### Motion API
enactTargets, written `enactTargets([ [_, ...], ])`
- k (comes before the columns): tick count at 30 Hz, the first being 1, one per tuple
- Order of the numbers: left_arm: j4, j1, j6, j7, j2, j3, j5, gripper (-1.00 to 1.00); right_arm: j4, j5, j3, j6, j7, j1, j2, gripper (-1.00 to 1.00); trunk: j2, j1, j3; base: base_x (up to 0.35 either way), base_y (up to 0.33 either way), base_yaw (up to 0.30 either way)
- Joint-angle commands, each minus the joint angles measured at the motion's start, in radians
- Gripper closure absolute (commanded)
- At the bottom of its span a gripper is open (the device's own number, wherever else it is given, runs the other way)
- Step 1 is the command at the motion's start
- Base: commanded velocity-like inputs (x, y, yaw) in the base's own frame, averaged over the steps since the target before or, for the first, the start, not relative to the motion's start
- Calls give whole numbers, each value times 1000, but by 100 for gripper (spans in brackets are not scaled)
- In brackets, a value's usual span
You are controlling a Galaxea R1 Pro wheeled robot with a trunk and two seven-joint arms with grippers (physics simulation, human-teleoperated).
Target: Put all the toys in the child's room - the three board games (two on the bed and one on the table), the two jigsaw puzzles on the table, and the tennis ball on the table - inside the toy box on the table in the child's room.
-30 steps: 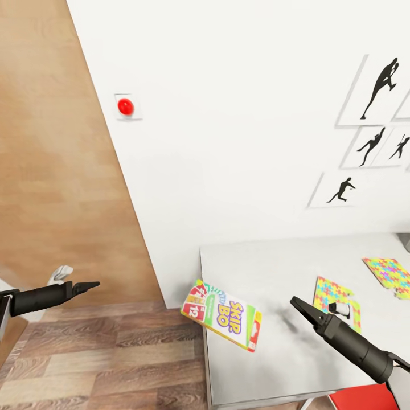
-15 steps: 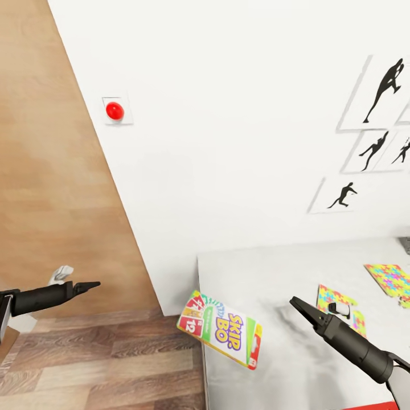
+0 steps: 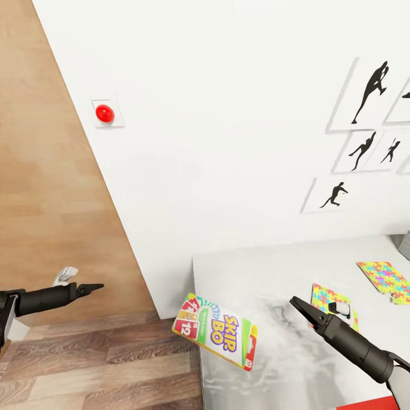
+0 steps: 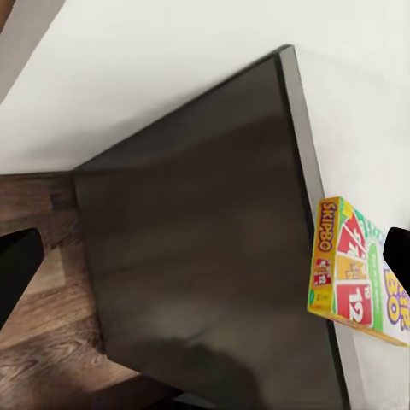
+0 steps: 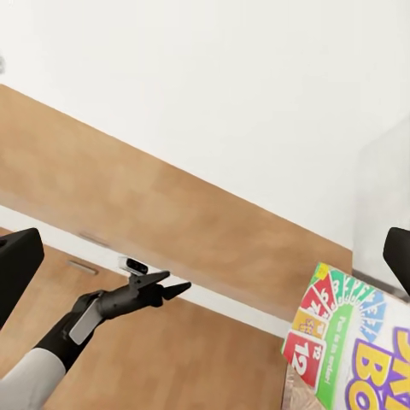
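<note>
A board game (image 3: 215,331), a white box with a purple logo and yellow edges, lies on the left edge of the pale grey table (image 3: 256,279), half hanging over the floor. It also shows in the left wrist view (image 4: 350,272) and the right wrist view (image 5: 342,342). Two jigsaw puzzles (image 3: 333,300) (image 3: 384,274) lie flat further right on the top. A grey corner of the toy box (image 3: 405,244) peeks in at the right edge. My right gripper (image 3: 296,302) hovers open above the table, right of the board game. My left gripper (image 3: 95,287) is open over the floor, well left of it.
A white wall with a red button (image 3: 104,113) and black silhouette prints (image 3: 367,91) rises behind the table. A wood-panelled wall (image 3: 45,188) stands at the left above plank floor (image 3: 114,364). Something red (image 3: 370,403) shows below the table's front edge.
The whole view has shifted, sliding the scene left. Both grippers keep their pose and the board game has not moved on the table.
</note>
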State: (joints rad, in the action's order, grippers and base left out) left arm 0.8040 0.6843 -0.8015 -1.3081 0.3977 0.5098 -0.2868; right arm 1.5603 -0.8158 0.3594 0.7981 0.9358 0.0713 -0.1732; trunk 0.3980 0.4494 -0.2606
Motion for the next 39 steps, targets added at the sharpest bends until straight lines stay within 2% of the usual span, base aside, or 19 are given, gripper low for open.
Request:
enactTargets([
  [1, 0, 1, -14, -8, -1, -4, -11, -100, 0, -3, 1, 5, 1, 1, 0, -100, 2, 1, -2, 1, 0, -9],
  [5, -1, 1, -30, -5, -3, -30, -11, -100, 2, -6, 2, 6, 0, 1, 0, -100, 2, 1, -2, 1, 0, -6],
  [16, -42, 1, -49, 0, -16, -58, -9, -100, 4, -12, 20, 7, 4, 1, -1, -100, 79, 43, -36, 0, 0, -1],
  [20, -56, 1, -48, 1, -31, -61, -8, -100, 4, -13, 33, 7, 26, 1, -1, -100, 107, 58, -49, 0, 0, 0],
  [26, -65, 1, -49, 2, -56, -62, -9, -100, 3, -12, 43, 6, 94, 1, 0, -100, 149, 81, -67, 0, 0, 0],
  [31, -69, 1, -50, 2, -85, -63, -10, -100, -3, -12, 47, 6, 152, 1, 0, -100, 184, 100, -83, 0, 0, 0],
  [35, -71, 1, -50, 3, -102, -63, -11, -100, -5, -12, 49, 6, 176, 1, -1, -100, 212, 116, -96, 0, 0, 0],
  [39, -79, 1, -49, 3, -132, -65, -12, -100, -7, -13, 50, 6, 191, 1, -1, -100, 240, 131, -108, 0, 0, 0],
])
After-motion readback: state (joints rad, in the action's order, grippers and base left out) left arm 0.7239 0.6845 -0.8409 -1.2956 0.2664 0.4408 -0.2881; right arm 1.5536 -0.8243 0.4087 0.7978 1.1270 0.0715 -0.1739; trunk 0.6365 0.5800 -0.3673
